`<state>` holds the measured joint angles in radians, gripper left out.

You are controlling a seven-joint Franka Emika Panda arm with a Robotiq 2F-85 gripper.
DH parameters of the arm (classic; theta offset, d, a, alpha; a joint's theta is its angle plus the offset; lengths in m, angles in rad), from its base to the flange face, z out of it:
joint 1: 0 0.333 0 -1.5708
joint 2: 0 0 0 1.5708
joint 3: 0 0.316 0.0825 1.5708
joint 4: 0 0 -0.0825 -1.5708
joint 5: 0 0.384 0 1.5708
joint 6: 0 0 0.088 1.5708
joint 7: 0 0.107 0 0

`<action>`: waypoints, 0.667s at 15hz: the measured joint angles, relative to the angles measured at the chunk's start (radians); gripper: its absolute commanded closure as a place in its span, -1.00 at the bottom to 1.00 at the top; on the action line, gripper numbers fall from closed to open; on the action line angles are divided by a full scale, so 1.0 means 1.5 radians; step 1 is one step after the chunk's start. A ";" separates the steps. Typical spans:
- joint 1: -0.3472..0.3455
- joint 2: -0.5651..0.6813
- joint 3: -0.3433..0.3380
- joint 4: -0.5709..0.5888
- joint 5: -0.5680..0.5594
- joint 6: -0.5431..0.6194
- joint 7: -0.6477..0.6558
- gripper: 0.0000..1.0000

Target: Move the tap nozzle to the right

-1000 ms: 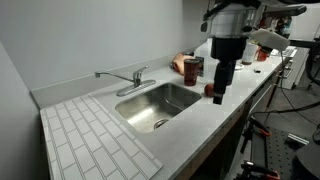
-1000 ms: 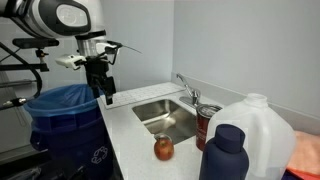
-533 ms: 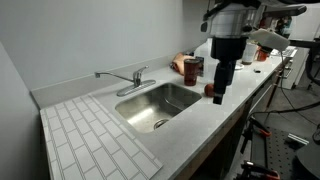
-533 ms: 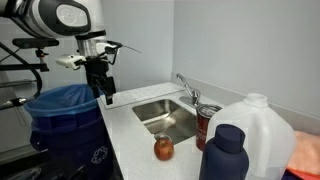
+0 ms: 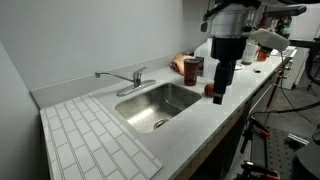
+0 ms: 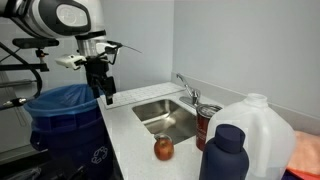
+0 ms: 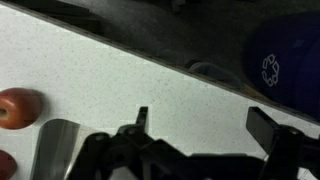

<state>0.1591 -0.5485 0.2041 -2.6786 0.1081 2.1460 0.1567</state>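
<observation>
The tap nozzle (image 5: 112, 75) is a slim chrome spout at the back of the steel sink (image 5: 160, 100), reaching out from its base along the back rim. It also shows in an exterior view (image 6: 186, 88) behind the sink (image 6: 165, 117). My gripper (image 5: 218, 95) hangs fingers down over the white counter beside the sink, well away from the tap. It also shows in an exterior view (image 6: 105, 96). In the wrist view the gripper (image 7: 205, 125) is open and empty above bare counter.
A red apple (image 6: 163, 147) lies on the counter by the sink, seen also in the wrist view (image 7: 15, 107). A cup (image 6: 208, 125), a white jug (image 6: 255, 130) and a dark blue bottle (image 6: 228, 155) stand nearby. A blue bin (image 6: 62, 108) sits beyond the counter end.
</observation>
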 measured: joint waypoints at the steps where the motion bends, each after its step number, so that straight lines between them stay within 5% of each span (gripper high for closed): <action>1: 0.000 0.000 0.000 0.000 -0.003 0.000 0.000 -1.00; 6: -0.003 0.007 -0.001 0.011 -0.035 0.007 -0.001 -1.00; 10: -0.020 0.073 -0.012 0.100 -0.059 0.008 -0.002 -1.00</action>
<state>0.1291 -0.4384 0.1856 -2.5279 0.0190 2.1586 0.1537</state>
